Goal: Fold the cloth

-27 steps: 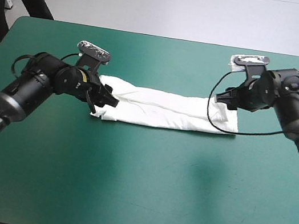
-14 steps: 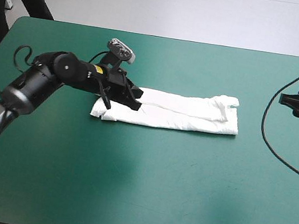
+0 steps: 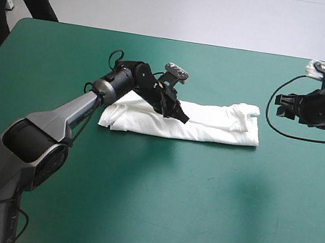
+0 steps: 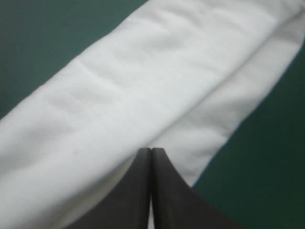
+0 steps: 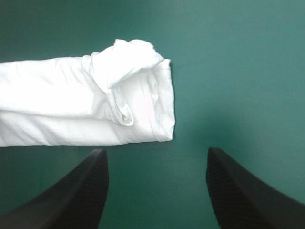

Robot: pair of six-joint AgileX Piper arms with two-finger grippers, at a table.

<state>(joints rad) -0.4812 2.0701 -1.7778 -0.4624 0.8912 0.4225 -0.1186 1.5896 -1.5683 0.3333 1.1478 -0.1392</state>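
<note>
The white T-shirt (image 3: 212, 124) lies folded into a long narrow band across the middle of the table. My left gripper (image 3: 182, 117) is shut, its tip low over the band's middle. In the left wrist view the black fingers (image 4: 151, 150) meet in a point at the crease between two layers of the T-shirt (image 4: 119, 95), and no cloth shows between them. My right gripper (image 3: 280, 106) is open, off the band's right end and apart from it. In its own view the right gripper (image 5: 155, 151) has only the cover between its fingers, and the T-shirt's rumpled sleeve end (image 5: 128, 90) lies ahead.
The teal-green cover (image 3: 153, 208) spreads wide on the near side of the T-shirt. The table's far edge (image 3: 177, 39) runs a short way behind it, and its right edge is close to my right arm.
My left gripper moved right from the T-shirt's left end along the band to its middle and shut. My right gripper, already open above the right end, drew away to the right, then came partway back.
</note>
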